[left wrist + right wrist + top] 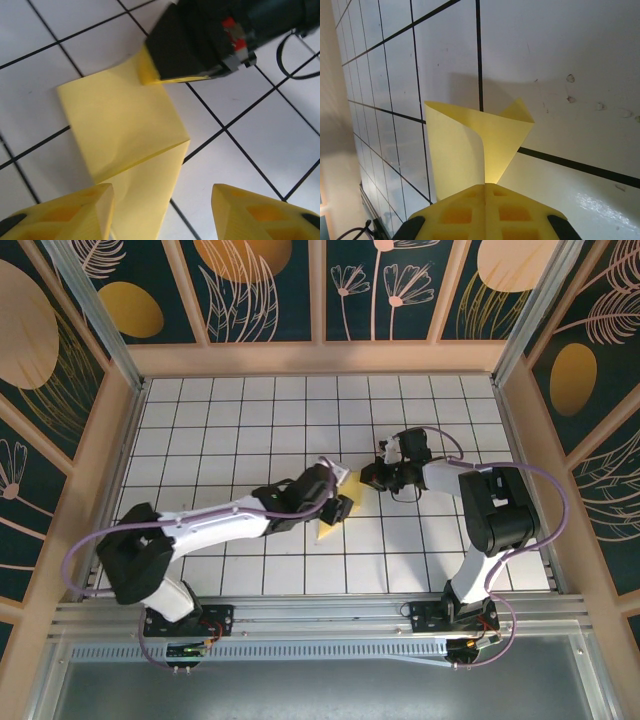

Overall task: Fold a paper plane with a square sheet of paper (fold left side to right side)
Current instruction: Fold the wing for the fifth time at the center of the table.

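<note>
Looking in from the near edge: both arm bases sit down front, and both arms reach in toward the middle of the white grid table [200, 420].

Closest to me is the left gripper [161, 207]. Its yellow fingers [65, 215] stand well apart with nothing pinched between them. In its wrist view, one finger hangs over the near edge of the paper and the other is over bare tile. I can't tell if that finger actually touches the sheet.

Just past it is the square sheet of paper [117, 120], pale yellow, held around the centre of the table between the two claws. It's partly folded, with a flap doubled over and a sharp crease running across it. Most of it is held up off the tiles.

On the far side of the sheet is the right gripper [486, 192], clamped down tight on a corner of the paper. In its own wrist view that corner is lifted and the paper curls up off the table.
</note>
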`<state>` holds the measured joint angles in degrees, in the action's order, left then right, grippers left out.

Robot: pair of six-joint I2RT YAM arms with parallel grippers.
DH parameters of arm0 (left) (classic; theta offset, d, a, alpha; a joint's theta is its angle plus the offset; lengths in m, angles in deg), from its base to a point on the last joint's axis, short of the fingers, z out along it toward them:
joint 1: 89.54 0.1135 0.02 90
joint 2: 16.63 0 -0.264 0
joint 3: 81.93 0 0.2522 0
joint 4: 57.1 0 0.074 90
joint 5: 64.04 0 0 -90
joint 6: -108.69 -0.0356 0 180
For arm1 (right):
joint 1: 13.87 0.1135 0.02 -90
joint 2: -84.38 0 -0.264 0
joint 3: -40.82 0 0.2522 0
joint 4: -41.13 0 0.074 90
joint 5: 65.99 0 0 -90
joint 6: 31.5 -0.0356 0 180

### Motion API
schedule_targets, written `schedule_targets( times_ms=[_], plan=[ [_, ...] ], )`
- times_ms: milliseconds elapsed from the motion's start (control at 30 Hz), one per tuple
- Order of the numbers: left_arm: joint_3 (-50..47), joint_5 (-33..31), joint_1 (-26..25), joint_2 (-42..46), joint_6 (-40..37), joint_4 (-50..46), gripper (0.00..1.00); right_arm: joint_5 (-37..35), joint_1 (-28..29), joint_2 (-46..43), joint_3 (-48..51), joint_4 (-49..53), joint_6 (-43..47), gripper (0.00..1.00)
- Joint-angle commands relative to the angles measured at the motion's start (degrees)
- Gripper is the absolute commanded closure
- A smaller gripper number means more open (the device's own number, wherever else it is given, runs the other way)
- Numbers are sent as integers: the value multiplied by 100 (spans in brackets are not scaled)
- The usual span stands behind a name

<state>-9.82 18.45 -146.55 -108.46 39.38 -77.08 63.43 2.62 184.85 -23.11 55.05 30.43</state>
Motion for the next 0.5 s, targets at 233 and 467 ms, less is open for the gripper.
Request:
schedule_targets(
  times_ms=[233,467],
  plan=[
    [669,-1185,-466,-1294,-713,-766,42,-22,-32,127,-121,208,-203,100],
    [800,-1399,-598,-1795,-916,-855,40,-35,-35,184,-133,164,-242,100]
  ],
)
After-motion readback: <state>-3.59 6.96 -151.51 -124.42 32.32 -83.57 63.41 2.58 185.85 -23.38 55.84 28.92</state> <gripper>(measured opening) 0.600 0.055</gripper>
